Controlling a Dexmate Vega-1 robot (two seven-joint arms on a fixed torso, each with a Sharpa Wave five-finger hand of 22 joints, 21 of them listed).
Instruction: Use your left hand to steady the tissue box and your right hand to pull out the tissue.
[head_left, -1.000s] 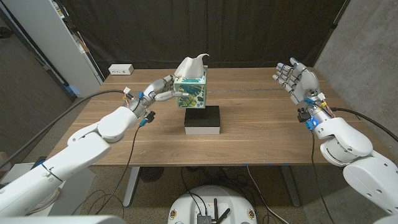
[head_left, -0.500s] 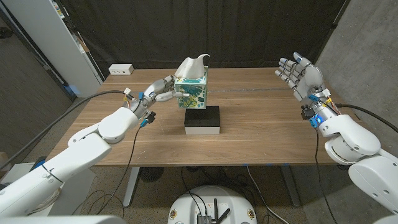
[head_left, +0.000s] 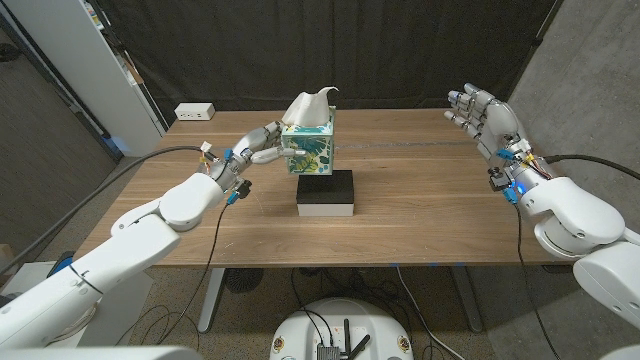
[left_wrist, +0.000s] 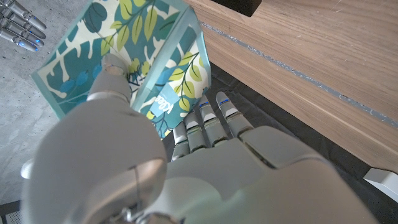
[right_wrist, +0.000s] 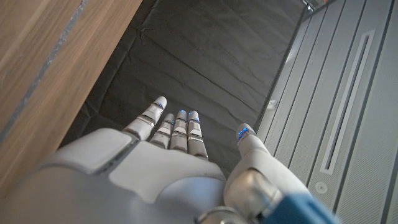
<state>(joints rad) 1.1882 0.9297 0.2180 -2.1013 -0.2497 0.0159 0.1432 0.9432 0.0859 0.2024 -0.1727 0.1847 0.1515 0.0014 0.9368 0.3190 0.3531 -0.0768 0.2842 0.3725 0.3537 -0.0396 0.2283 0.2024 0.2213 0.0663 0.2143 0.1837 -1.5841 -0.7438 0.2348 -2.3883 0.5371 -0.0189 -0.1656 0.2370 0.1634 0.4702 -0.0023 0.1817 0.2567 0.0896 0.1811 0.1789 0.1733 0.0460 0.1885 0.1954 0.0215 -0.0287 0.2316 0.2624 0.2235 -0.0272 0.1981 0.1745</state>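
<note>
While left hand (head_left: 262, 143) grips the upright tissue box (head_left: 309, 148) (tissue (head_left: 308, 105) pointing up), right hand (head_left: 490, 122) is released.

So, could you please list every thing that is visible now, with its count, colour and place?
tissue box: one, white with teal and green leaves, above the black box at the table's middle.
tissue: one, white, sticking up from the top of the tissue box.
black box: one, black with a white lower edge, on the table under the tissue box.
power strip: one, white, at the table's far left corner.
table: one, brown wood.
curtain: one, black, behind the table.
left hand: one, grey, holds the tissue box at its left side.
right hand: one, grey, raised over the table's far right corner, fingers apart, holding nothing.
</note>
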